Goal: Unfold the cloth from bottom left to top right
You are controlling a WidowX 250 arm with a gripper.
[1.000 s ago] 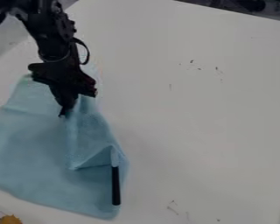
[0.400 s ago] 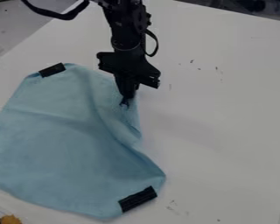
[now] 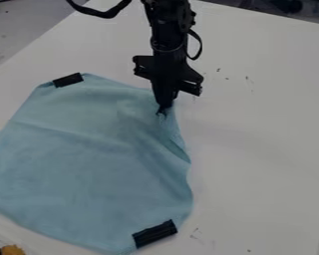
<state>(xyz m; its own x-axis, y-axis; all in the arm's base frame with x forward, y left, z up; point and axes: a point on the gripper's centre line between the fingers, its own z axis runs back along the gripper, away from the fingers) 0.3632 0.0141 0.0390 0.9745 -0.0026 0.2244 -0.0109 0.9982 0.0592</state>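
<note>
Cloth (image 3: 89,159): on the counter (image 3: 268,129), most of it left and near of the jaws.
Jaws (image 3: 163,108): closed, we judge, on the cloth's far-right corner.
Right edge (image 3: 183,172): runs near and slightly right from the jaws — we should draw the corner far and right, away from the bulk.
</note>
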